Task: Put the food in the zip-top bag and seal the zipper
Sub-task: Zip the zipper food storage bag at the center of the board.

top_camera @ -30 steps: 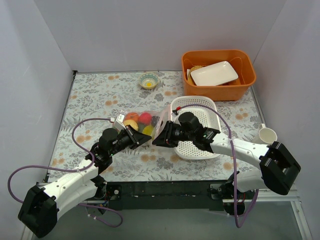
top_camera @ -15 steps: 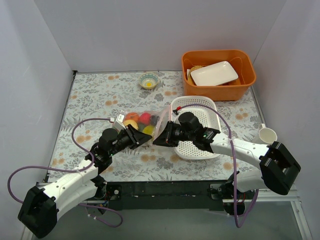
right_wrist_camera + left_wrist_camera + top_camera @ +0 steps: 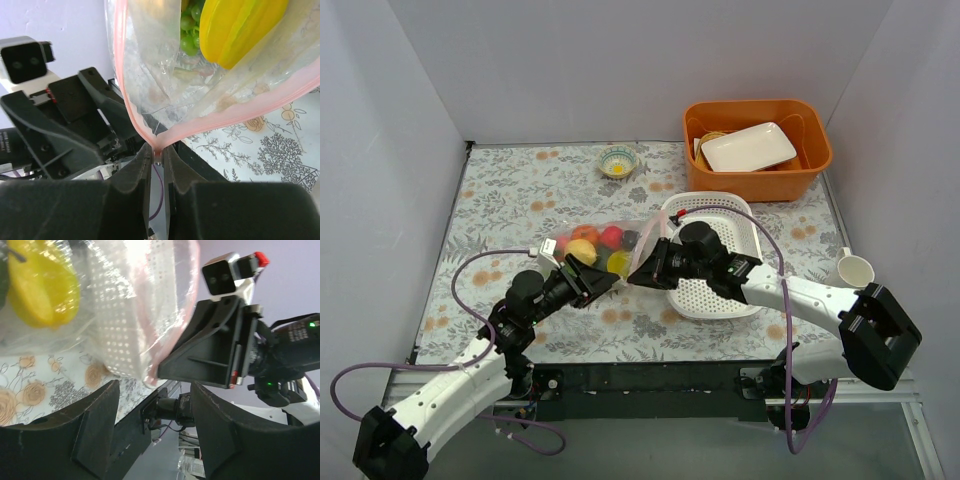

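Limp, slippery zip-top bag (image 3: 165, 65): hold it by the zipper (image 3: 225, 116), where your right gripper (image 3: 158, 151) clamps; left gripper (image 3: 155, 390) released.

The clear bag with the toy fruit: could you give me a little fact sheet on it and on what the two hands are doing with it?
Item: clear plastic bag on the flowered table, next to the white basket
Contents: toy fruit inside; yellow, red, orange, green grapes
Closure: pink strip, its two sides apart, so not sealed
Right side: right hand pinched shut on one end of the strip
Left side: left hand open at the bag, gripping nothing
Elsewhere: orange tub holding a white plate, small bowl, white cup
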{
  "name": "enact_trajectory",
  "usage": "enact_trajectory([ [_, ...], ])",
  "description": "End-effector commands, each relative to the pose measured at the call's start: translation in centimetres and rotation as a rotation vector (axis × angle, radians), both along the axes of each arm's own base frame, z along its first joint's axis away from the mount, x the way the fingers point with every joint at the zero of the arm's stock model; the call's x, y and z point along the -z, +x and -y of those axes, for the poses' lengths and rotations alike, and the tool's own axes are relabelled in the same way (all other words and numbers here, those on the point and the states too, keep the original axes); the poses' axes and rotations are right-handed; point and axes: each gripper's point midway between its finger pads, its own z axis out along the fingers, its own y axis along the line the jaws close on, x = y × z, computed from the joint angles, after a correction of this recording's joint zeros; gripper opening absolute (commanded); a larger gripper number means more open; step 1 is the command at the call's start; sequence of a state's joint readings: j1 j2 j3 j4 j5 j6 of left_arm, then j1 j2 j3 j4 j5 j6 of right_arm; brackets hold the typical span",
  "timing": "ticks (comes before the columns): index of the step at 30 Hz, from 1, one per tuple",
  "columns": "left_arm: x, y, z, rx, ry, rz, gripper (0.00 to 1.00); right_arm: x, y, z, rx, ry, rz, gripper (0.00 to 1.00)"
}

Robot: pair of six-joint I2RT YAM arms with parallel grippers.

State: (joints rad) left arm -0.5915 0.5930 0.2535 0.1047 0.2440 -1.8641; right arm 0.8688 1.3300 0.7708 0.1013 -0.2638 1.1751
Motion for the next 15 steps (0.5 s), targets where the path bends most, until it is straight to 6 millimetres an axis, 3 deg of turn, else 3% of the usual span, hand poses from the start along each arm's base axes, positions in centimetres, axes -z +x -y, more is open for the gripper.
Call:
enact_trajectory([
  [1,1.5,-0.3,0.1,0.001,0.002,-0.073,0.58,-3.7,2.0,-1.0,0.027,0.092,0.096,0.08],
  [11,2.6,-0.4,1.1,0.014,-0.111,-0.148,0.58,-4.2,2.6,-1.5,0.013,0.122,0.105,0.07],
  [15,1.9,0.2,1.2,-0.004,-0.150,-0.133,0.58,-4.1,2.5,-1.4,0.012,0.122,0.102,0.06],
])
